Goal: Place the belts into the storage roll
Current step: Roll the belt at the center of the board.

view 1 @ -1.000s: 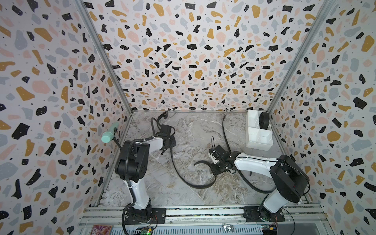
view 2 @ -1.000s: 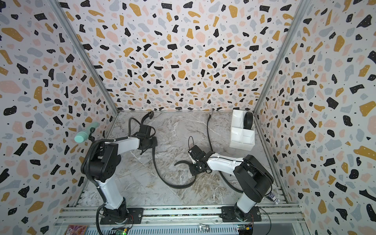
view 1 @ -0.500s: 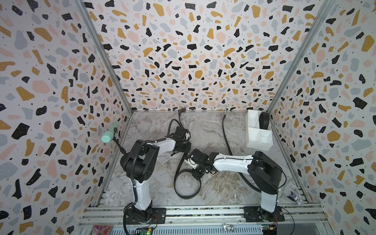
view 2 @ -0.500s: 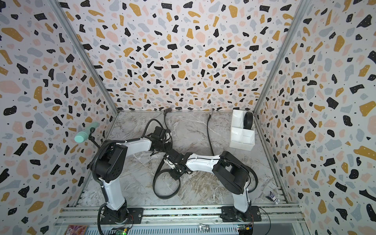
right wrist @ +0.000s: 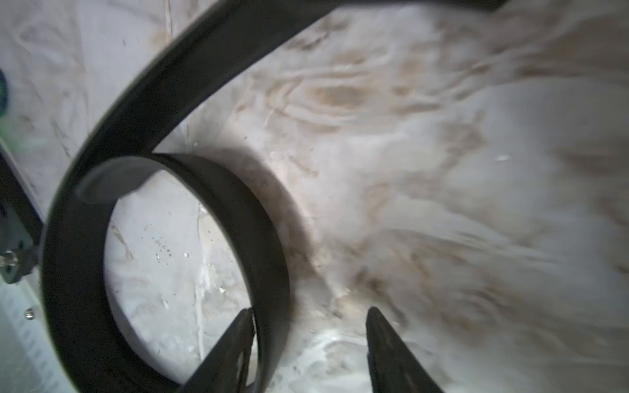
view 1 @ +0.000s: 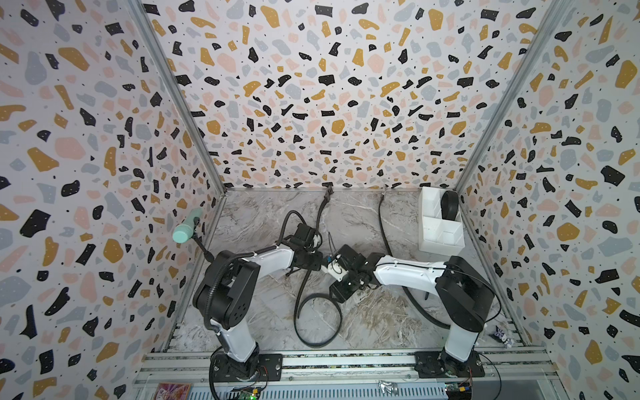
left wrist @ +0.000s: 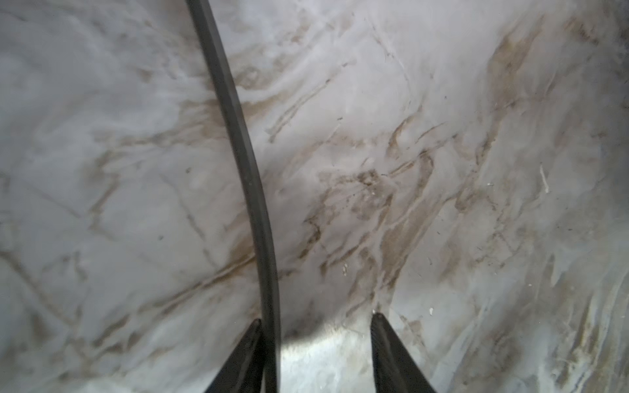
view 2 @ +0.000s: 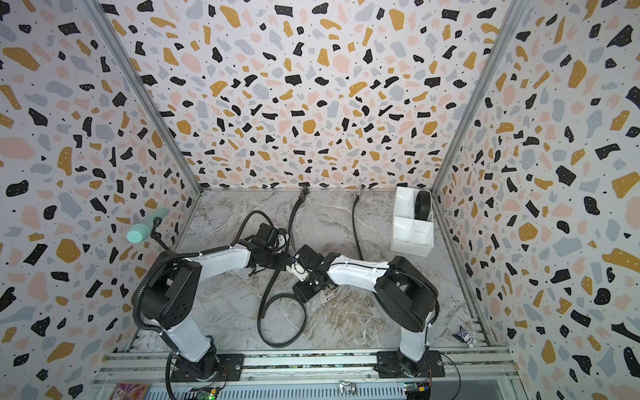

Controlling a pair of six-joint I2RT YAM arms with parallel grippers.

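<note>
A wide black belt (view 1: 317,318) runs from its buckle at the back wall (view 1: 327,192) to a loop near the front; both top views show it (view 2: 280,322). My left gripper (view 1: 311,268) stands open over its middle stretch, and the strap (left wrist: 238,136) leans on one finger. My right gripper (view 1: 335,297) is open at the loop's end, with the belt (right wrist: 265,238) against one finger. A thinner belt (view 1: 384,228) curves under the right arm. A coiled belt (view 1: 450,206) sits in the white storage roll (view 1: 438,239) at the back right.
A mint-green cylinder (view 1: 187,228) on a black stand leans at the left wall. Terrazzo walls close in three sides. The aluminium rail (view 1: 346,360) with both arm bases runs along the front. A small crumpled object (view 1: 502,336) lies at the front right.
Both arms swung toward the middle, bending the wide belt into a loop. Both grippers, shut on it before, now have their jaws apart.
</note>
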